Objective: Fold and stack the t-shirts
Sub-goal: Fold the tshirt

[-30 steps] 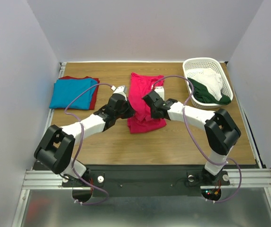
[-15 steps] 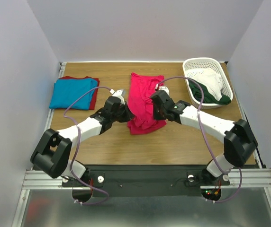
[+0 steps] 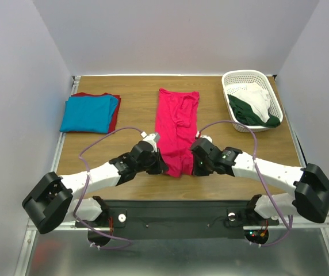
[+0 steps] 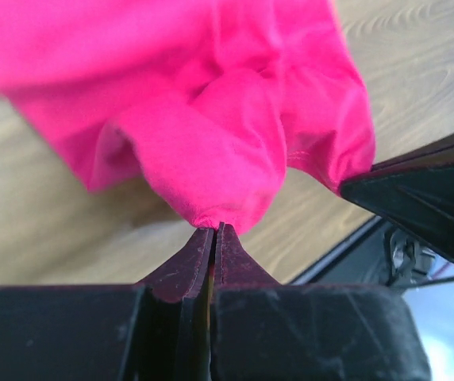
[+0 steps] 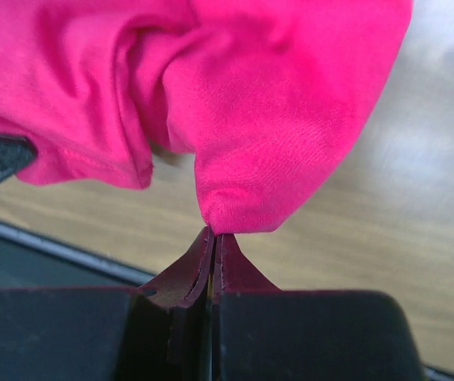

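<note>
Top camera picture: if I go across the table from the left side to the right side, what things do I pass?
turquoise-blue t-shirt → crimson-pink t-shirt → white lattice basket

- pink t-shirt [image 3: 176, 123] lies mid-table as a long narrow strip running far to near, wrinkled, with its near end tapering
- left gripper [image 3: 162, 167] is at the strip's near-left edge, against the fabric; jaws too small to read
- right gripper [image 3: 192, 166] is at the near-right edge, also against the fabric, facing the left one across the strip
- both arms stretch low over the near table [image 3: 136, 92]
- turquoise t-shirt [image 3: 87, 113] is folded far left, on top of the dark red t-shirt [image 3: 115, 119], which shows only at the edges
- white basket [image 3: 242, 75] is far right, holding white cloth [image 3: 257, 98] and dark green cloth [image 3: 249, 114]
</note>
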`<state>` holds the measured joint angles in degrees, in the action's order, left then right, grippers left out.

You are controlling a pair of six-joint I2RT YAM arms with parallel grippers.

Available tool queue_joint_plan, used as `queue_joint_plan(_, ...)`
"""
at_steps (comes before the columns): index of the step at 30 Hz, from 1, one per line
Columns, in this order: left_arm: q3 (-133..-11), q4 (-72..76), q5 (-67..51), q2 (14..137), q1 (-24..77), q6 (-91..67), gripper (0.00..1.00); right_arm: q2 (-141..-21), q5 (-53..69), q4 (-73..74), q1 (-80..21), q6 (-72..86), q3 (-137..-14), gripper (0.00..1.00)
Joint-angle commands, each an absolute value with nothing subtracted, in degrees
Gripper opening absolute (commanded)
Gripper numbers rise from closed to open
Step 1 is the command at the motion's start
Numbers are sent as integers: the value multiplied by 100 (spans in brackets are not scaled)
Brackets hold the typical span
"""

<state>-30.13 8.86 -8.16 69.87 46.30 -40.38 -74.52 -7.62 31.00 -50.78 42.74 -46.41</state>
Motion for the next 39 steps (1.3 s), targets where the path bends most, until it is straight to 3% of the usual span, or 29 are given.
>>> queue_joint_plan(1,-2689,835,-650,6583,4860,-4597,0,-7225,-571,3085,-5423,4965,-4465,0)
queue_joint_plan(23,-2048,-536,-782,4396,5546,-5844,0,-6082,-413,3814,-6442,5950,-4271,0)
queue_joint_plan(39,-1934,-782,-423,4070,6135,-6398,0,-6056,-641,4061,-6961,6258,-4227,0)
